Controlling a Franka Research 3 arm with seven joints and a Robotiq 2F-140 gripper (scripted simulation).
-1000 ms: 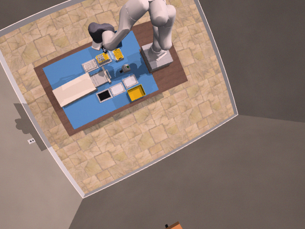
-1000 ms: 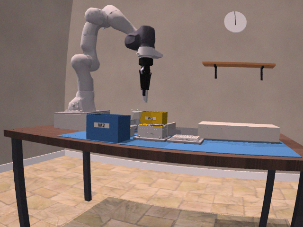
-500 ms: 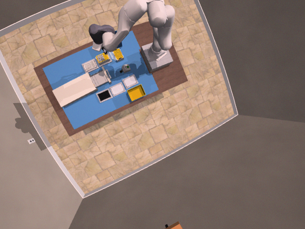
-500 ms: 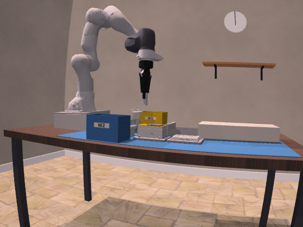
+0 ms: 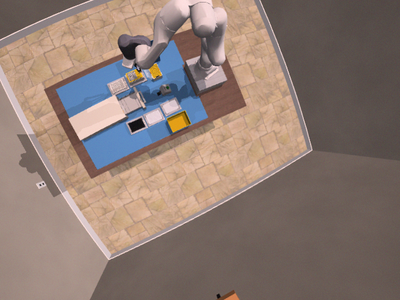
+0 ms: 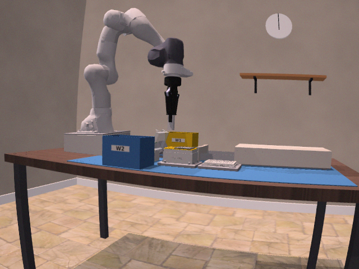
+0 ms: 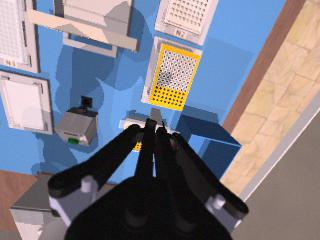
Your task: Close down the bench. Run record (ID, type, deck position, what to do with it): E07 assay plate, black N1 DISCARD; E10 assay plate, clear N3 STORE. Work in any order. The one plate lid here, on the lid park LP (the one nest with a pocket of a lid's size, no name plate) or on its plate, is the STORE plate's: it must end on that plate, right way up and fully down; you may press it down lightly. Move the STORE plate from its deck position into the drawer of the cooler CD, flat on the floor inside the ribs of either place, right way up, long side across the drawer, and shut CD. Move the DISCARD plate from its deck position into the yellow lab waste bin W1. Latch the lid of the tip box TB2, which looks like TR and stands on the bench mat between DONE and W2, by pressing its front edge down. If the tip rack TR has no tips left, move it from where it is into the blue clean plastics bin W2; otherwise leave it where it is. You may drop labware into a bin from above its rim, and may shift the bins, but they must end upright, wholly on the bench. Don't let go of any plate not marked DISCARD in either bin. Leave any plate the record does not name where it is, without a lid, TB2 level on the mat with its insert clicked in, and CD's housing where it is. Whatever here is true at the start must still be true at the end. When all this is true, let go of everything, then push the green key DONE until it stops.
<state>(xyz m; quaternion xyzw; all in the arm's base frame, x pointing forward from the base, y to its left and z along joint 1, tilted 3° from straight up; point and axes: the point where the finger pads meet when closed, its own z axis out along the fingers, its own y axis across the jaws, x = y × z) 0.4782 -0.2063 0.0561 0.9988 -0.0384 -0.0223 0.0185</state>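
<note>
My gripper (image 7: 154,115) (image 6: 171,124) is shut and empty. It points straight down, well above the bench, over the tip rack TR, near its edge towards the tip box TB2 (image 5: 155,70). In the wrist view my fingers hide most of TB2. The tip rack TR (image 7: 172,75) has a yellow frame and stands in its nest just beyond my fingertips; it also shows in the side view (image 6: 179,154). The black plate (image 5: 136,125) sits at N1. The clear plate (image 5: 154,117) sits at N3. The lid park (image 5: 170,106) holds a pale flat lid. The green DONE key (image 7: 75,127) is left of my fingers.
The blue bin W2 (image 6: 128,151) stands at the mat's near edge, right of TB2 in the wrist view (image 7: 210,145). The yellow bin W1 (image 5: 178,121) is beside the lid park. The cooler CD (image 5: 97,117) has its drawer (image 5: 130,104) pulled open. Another plate sits at N2 (image 5: 118,85).
</note>
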